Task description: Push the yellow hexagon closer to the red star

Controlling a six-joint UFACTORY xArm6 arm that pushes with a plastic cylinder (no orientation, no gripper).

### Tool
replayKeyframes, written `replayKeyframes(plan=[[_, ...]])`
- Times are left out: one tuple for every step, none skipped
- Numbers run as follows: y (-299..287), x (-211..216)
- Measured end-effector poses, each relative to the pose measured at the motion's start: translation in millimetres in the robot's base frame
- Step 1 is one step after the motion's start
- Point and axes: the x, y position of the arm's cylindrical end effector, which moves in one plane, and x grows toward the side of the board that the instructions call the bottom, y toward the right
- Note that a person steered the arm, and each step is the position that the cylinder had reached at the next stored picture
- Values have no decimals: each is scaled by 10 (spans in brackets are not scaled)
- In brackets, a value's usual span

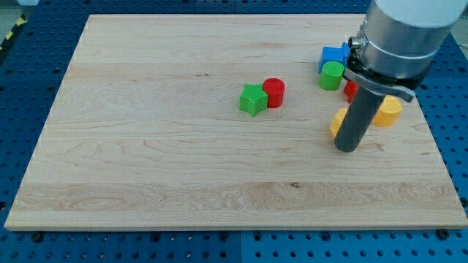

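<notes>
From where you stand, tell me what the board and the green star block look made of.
Board: looks like pale wood, with lengthwise grain streaks, plank seams and a small dark knot; matte finish. Green star block: probably plastic or painted wood, with uniform saturated colour, no grain and a smooth surface; the view cannot settle which.

My tip [348, 149] points straight down, seemingly touching the board.

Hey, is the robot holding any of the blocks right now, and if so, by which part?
Nothing is held. My tip only rests beside a yellow block, on its near side in the view.
</notes>
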Motion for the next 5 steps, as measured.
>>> replayKeyframes(plan=[[-48, -9], [-240, -11], [-442, -178], [-323, -228], [-193, -204]])
